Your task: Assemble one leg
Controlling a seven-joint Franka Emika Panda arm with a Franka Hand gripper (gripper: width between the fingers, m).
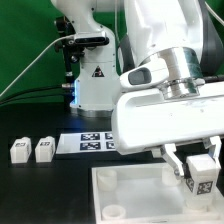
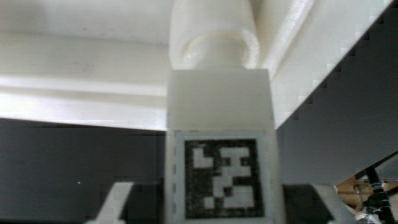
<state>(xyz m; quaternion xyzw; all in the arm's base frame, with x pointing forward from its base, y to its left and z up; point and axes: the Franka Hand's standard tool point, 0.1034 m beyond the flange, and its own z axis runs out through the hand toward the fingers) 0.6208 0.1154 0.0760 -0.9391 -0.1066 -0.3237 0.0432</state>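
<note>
Holding leg (image 1: 198, 172) in fingers (image 1: 173, 160) | over tray (image 1: 120, 176) | other legs (image 1: 32, 150) well apart

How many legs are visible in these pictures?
3. One leg in the gripper; two on the table at the exterior view's left. Others may be hidden.

Black table (image 1: 40, 195), stuff on it: first leg (image 1: 19, 150) & second leg (image 1: 44, 149) side by side on the exterior view's left, marker board (image 1: 90, 142) just right of 'em, big white tray (image 1: 125, 182) up front, near the cam.
</note>
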